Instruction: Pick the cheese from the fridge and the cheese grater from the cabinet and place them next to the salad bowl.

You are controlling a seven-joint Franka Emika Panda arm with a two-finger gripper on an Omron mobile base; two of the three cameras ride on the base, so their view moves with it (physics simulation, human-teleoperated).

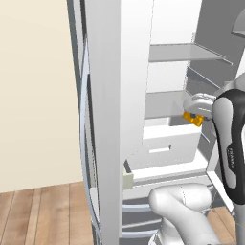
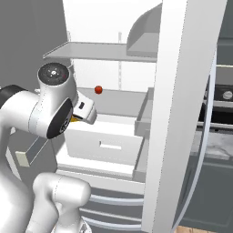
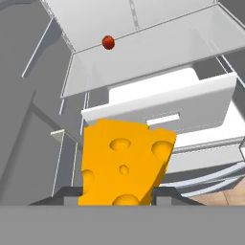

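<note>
The cheese, a yellow-orange wedge with holes, sits between my gripper's two dark fingertips, and the gripper is shut on it. In the left base view the gripper holds the cheese in the air just in front of the open fridge, above its white drawer. From the right, a sliver of the cheese shows behind the arm's wrist joint. The cheese grater, the cabinet and the salad bowl are out of view.
A small red ball lies on a glass fridge shelf. The open fridge door stands close on the right, with door bins beside the drawer. A stove front with a knob lies beyond the door.
</note>
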